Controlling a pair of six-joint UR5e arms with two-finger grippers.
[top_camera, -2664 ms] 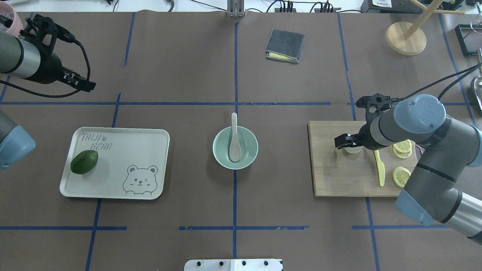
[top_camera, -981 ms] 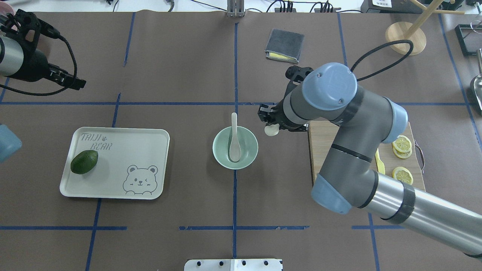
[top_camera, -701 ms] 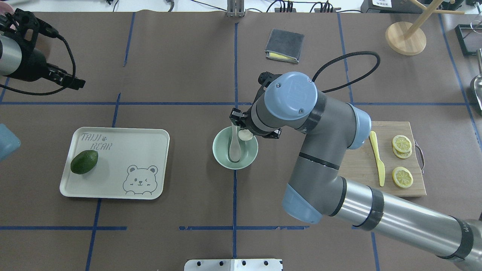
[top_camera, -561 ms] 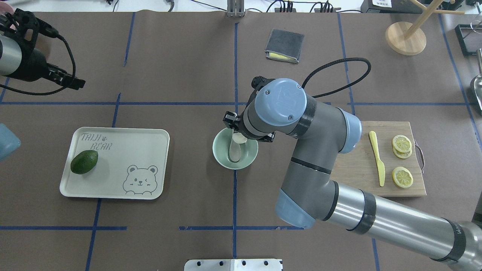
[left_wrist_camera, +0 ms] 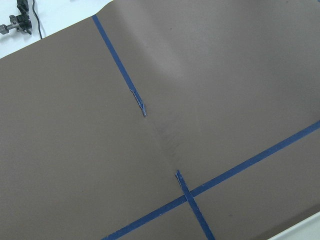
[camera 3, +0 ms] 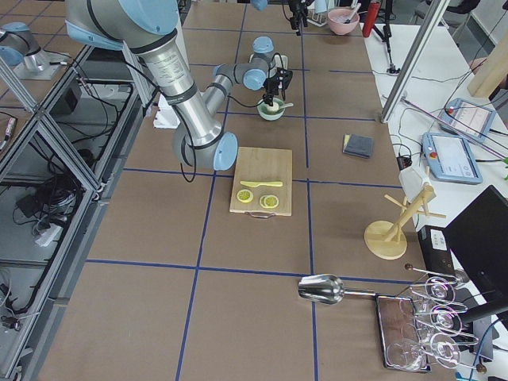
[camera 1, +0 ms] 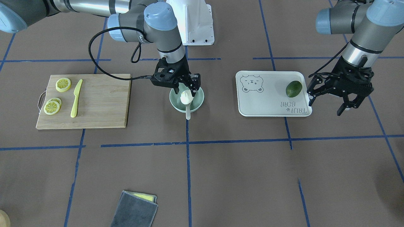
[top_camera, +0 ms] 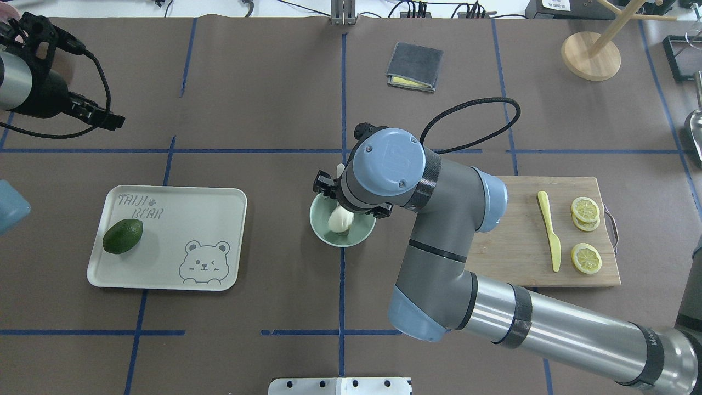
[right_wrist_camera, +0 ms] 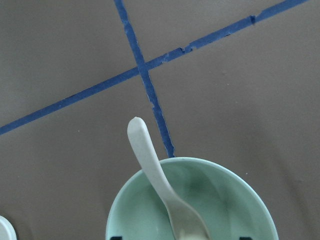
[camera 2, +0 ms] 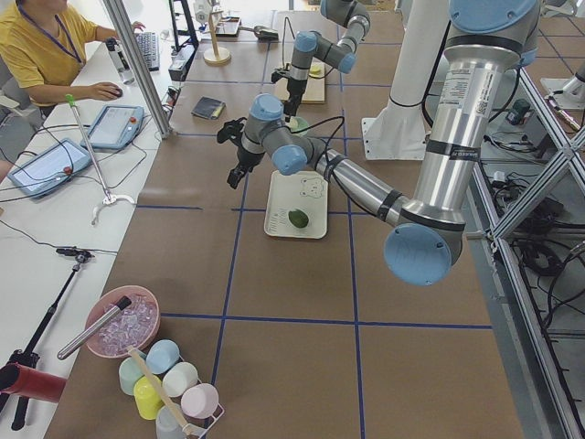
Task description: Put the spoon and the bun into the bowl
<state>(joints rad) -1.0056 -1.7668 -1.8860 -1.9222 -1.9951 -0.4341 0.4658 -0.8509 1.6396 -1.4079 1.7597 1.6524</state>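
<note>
The pale mint-green bowl point(top_camera: 318, 227) stands at the table's middle. The off-white spoon point(right_wrist_camera: 150, 155) lies in it, its handle point(camera 1: 188, 113) sticking out over the far rim. The white bun point(top_camera: 339, 219) lies inside the bowl on the spoon's scoop and also shows in the front view point(camera 1: 186, 98). My right gripper point(camera 1: 185, 90) hangs just above the bun with its jaws apart and holds nothing. In the right wrist view only its fingertips show, wide apart at the bottom edge. My left gripper point(camera 1: 326, 105) is open and empty, raised beyond the tray's far left corner.
An off-white bear tray point(top_camera: 208, 219) with a green avocado point(top_camera: 123, 236) lies left of the bowl. A wooden cutting board point(top_camera: 510, 252) with a yellow knife point(top_camera: 551, 236) and lemon slices point(top_camera: 585, 208) lies to the right. A grey cloth point(top_camera: 414, 66) lies farther back.
My right arm carried the bun from the cutting board leftward to over the bowl. The bun now sits lower, in the bowl, free of the jaws. The left arm drew back slightly.
</note>
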